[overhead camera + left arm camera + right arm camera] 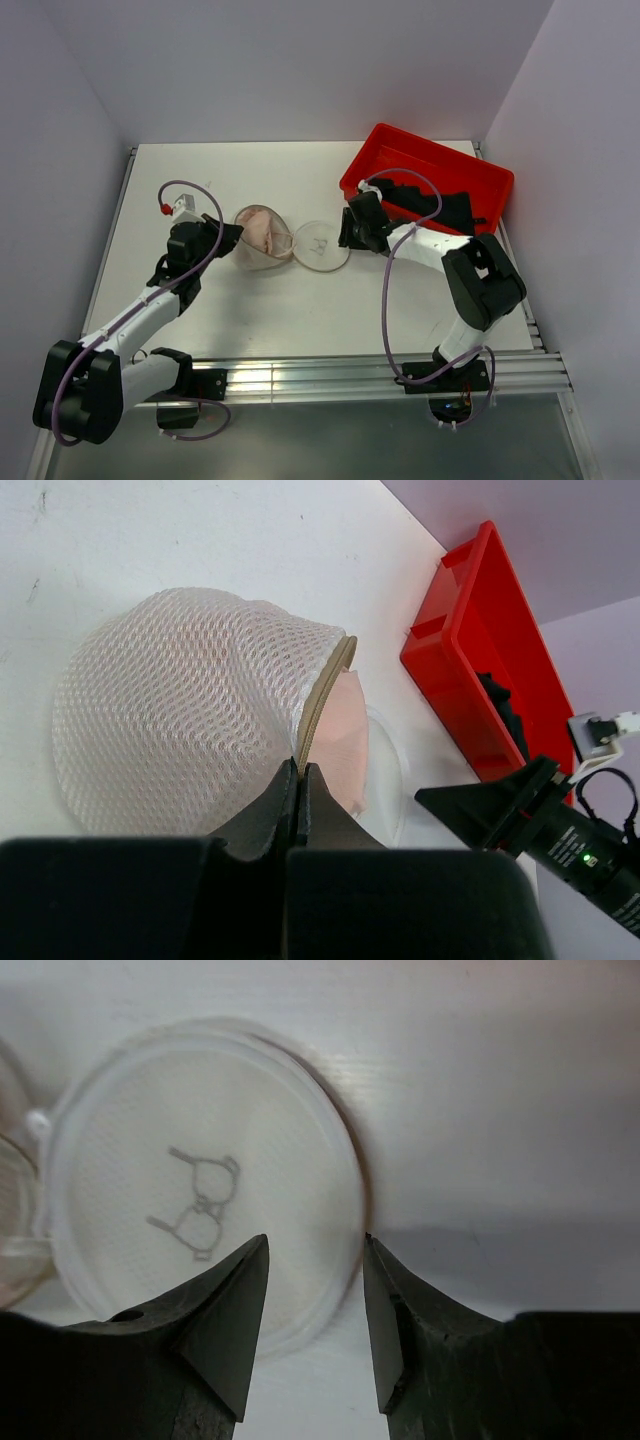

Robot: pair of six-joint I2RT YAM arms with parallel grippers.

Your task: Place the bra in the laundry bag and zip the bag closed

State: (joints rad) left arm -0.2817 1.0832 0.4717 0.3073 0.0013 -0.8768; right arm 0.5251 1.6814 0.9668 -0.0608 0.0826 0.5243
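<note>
The laundry bag lies open in two halves. Its domed mesh half [254, 240] [180, 710] holds the pink-beige bra [264, 234], which shows at the opening in the left wrist view [342, 742]. My left gripper [232, 240] [300, 765] is shut on the bag's tan zipper rim [325, 690]. The bag's flat round half [322, 246] [200, 1190] lies on the table to the right. My right gripper [345, 232] [315, 1240] is open, with its jaws on either side of that half's right edge.
A red plastic tray [440, 155] [480, 630] stands at the back right with dark items [440, 205] in it, just behind my right arm. The table is white with grey walls on three sides.
</note>
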